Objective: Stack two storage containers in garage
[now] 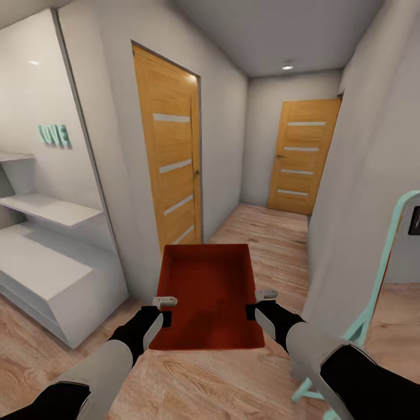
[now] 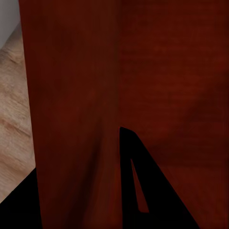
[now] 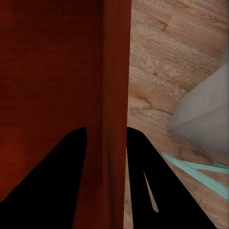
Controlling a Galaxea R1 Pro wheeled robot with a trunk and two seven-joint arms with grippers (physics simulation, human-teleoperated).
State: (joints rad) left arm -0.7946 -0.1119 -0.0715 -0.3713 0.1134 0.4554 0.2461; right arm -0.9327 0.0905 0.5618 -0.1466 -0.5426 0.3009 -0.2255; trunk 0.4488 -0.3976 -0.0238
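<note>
Nearest the robot, one storage container [image 1: 210, 294] is carried in mid-air between both arms, straight ahead at twelve o'clock and low. The left claw [image 1: 165, 310] is clamped on its left wall at about nine o'clock of the box; the right claw [image 1: 258, 304] is pinching the right wall at about three o'clock. In the right wrist view the dark fingers [image 3: 143, 181] straddle the thin red wall [image 3: 114, 95], one on each side.

Beneath it lies light wood-plank flooring [image 1: 256, 233]. White shelving [image 1: 46, 245] stands at nine o'clock, a teal frame [image 1: 379, 280] at four o'clock. Further on, a wooden door [image 1: 172, 157] sits at eleven o'clock, and another door [image 1: 300, 154] closes the corridor at one o'clock.

By my reading, this is transit: one box is lifted and on its way, but nothing here looks like a garage, so setting down and stacking both remain.
</note>
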